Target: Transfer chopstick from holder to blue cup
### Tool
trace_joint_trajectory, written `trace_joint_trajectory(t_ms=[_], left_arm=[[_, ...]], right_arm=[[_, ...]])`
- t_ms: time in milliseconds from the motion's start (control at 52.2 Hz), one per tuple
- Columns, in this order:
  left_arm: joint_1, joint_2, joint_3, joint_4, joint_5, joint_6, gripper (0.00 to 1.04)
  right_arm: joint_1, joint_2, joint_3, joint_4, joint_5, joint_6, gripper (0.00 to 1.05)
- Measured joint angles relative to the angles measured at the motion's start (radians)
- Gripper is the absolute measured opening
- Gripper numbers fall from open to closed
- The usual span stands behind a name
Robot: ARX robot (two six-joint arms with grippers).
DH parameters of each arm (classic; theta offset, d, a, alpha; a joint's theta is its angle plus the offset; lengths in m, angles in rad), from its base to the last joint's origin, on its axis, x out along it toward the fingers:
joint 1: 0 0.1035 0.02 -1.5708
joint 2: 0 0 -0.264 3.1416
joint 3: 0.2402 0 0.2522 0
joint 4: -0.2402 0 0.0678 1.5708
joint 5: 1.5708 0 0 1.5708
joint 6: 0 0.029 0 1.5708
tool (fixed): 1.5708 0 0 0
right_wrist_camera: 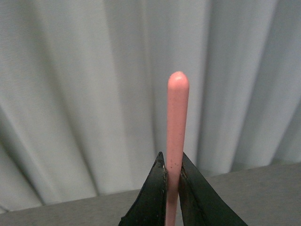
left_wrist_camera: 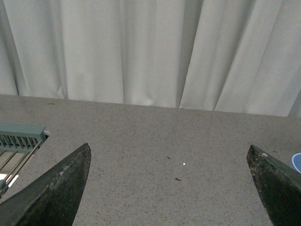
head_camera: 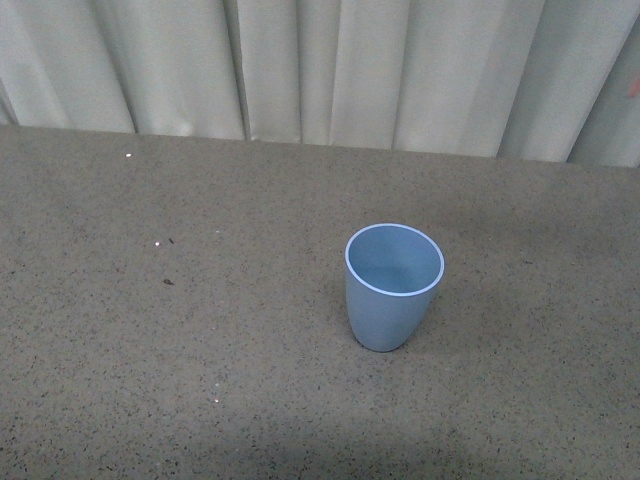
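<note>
Right wrist view: right fingers point(right_wrist_camera: 153, 197) clamped on chopstick point(right_wrist_camera: 178, 122), standing upright (left fingers point(left_wrist_camera: 56, 193) apart, empty); blue cup point(head_camera: 392, 290) toward 4 o'clock on counter point(head_camera: 150, 350).

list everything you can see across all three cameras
blue cup: one, light blue, upright and empty on the table, right of centre in the front view
chopstick: one, salmon pink, held upright in the air in front of the curtain
slatted rack: one, grey-green, on the table near the left gripper, only partly in view
table: one, speckled grey-brown, with a few small specks on it
curtain: one, pale off-white, pleated, hanging behind the table
left gripper: one, dark fingers, wide open and empty above the table
right gripper: one, dark fingers, shut on the chopstick
</note>
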Motion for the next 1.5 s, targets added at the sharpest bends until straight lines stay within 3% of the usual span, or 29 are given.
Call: trace_joint_trajectory(t_ms=[479, 863, 1495], left_arm=[[0.0, 0.0, 0.0, 0.0, 0.0, 0.0, 0.98], [0.0, 0.0, 0.0, 0.0, 0.0, 0.0, 0.98], [0.0, 0.0, 0.0, 0.0, 0.0, 0.0, 0.98]], right_arm=[[0.185, 0.184, -0.087, 0.249, 0.05, 0.391, 0.03], [0.257, 0.27, -0.126, 0.275, 0.069, 0.446, 0.03], [0.284, 0.319, -0.12, 0.267, 0.088, 0.449, 0.03]])
